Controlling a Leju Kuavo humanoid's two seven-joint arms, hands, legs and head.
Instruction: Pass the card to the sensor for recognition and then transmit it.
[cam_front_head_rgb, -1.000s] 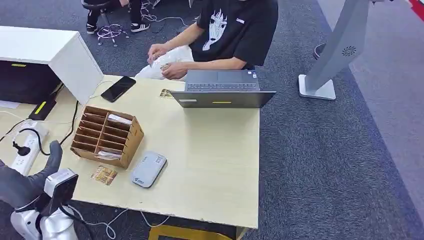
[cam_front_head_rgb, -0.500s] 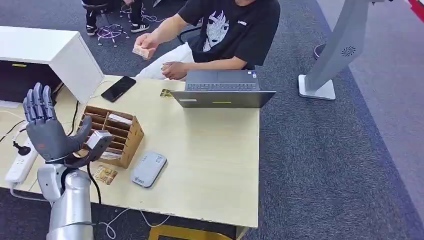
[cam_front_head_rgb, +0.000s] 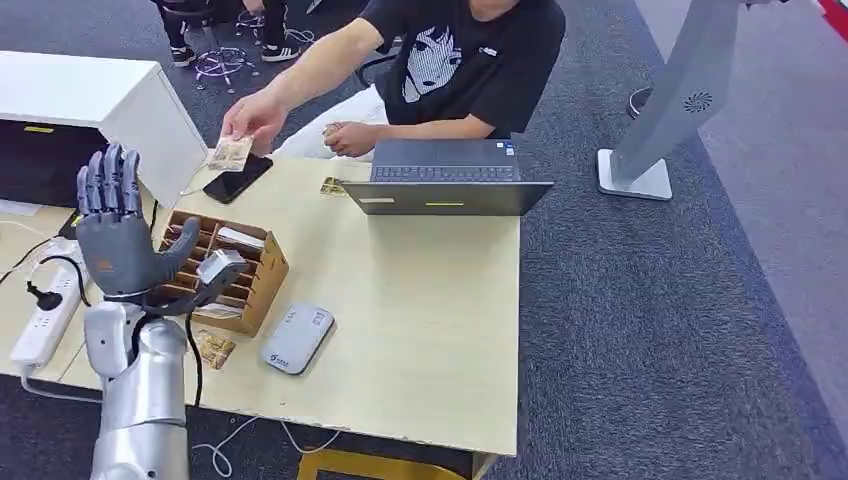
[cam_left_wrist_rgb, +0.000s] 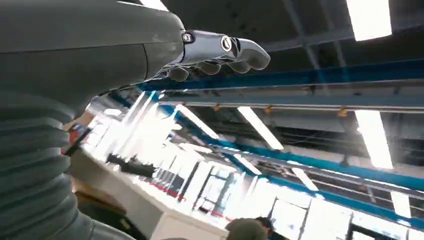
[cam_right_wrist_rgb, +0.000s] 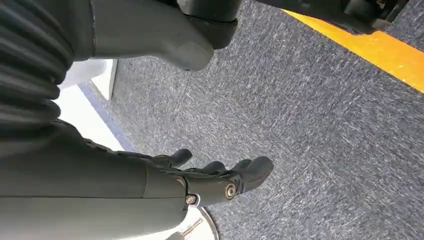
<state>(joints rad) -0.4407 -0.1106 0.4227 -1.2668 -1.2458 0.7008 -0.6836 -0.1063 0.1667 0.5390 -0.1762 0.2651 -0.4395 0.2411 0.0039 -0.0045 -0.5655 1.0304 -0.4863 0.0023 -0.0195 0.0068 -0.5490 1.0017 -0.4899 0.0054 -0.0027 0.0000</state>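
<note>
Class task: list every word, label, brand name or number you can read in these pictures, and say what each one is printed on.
None can be read.
Grey card reader: label and small dark print, too blurred.
Person's black T-shirt: face graphic and a small white mark, unreadable.
Card in the person's hand: print too small.
Grey stand: swirl logo, no letters.

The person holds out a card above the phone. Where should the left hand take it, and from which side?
Probably the card's free edge facing the left hand, approached from the robot's side. The person's hand pinches its far edge, and the raised hand is empty with its fingers apart.
</note>
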